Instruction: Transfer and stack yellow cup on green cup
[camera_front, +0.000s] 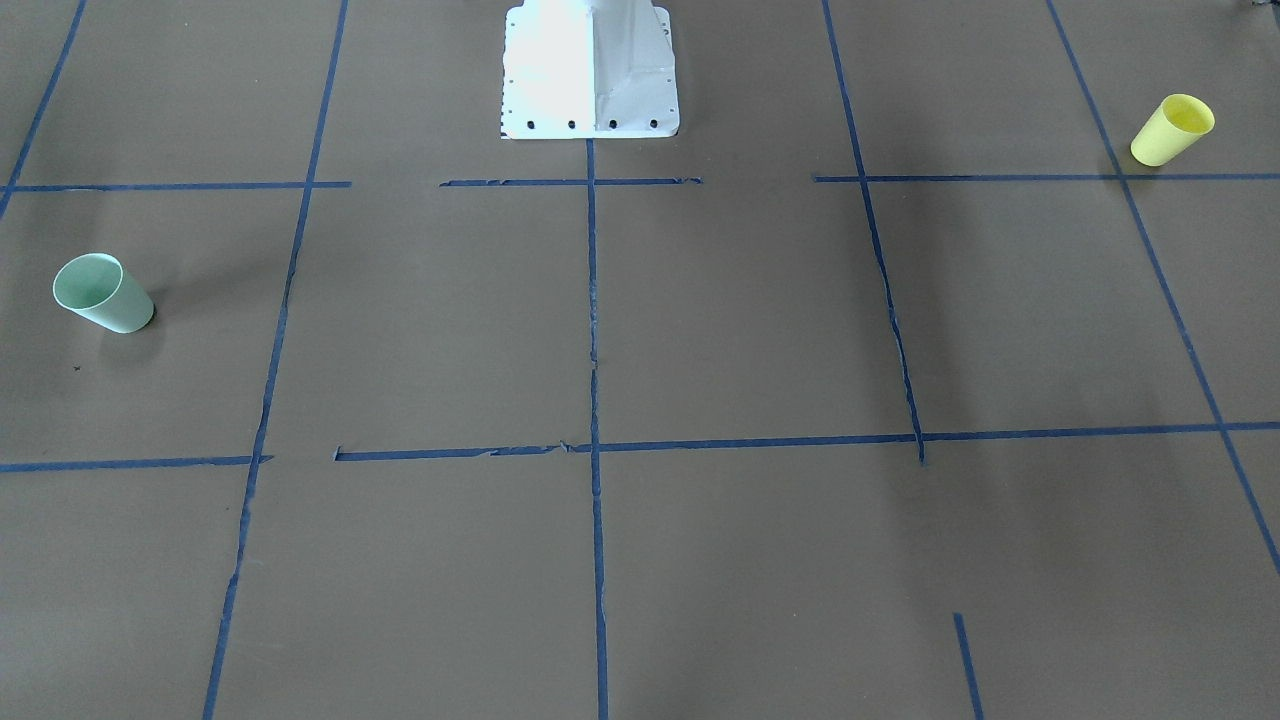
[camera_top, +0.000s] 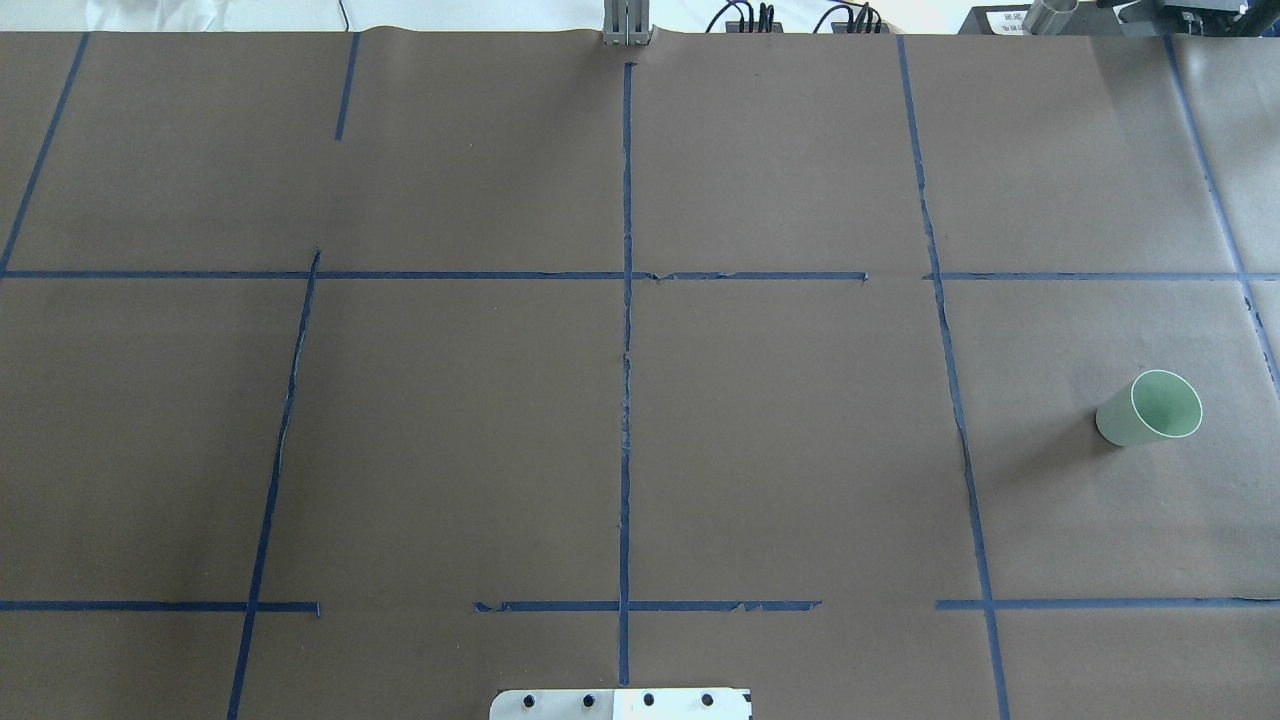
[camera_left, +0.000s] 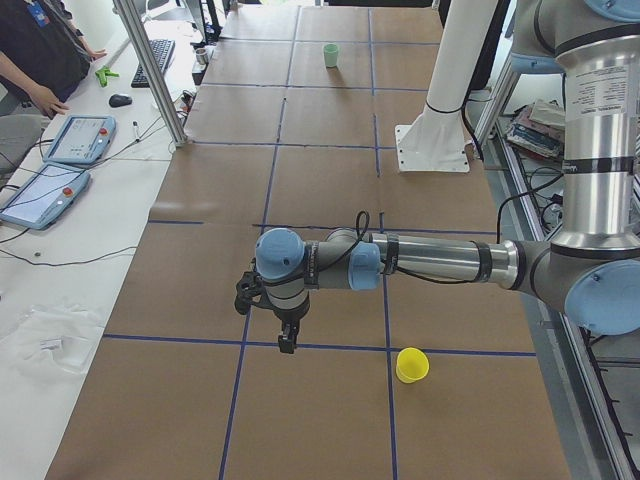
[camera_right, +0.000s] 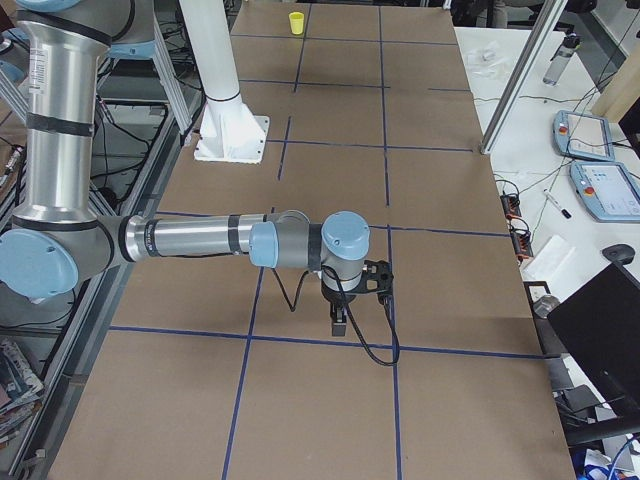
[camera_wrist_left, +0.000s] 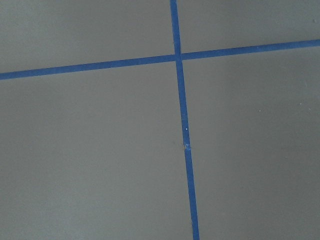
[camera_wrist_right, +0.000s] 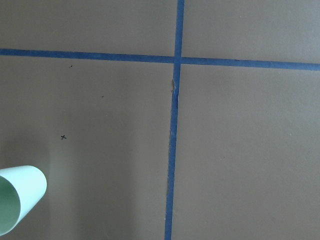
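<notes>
Blue tape lines (camera_front: 592, 300) cross the brown table (camera_front: 750, 330).

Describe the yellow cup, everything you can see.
The yellow cup is plain, bright yellow, plastic-looking, tapered, handleless, wider at the rim. It stands upright, mouth up, apparently empty, on the brown-covered table at the robot's left end, beside a blue tape crossing. Only the table touches it.
</notes>
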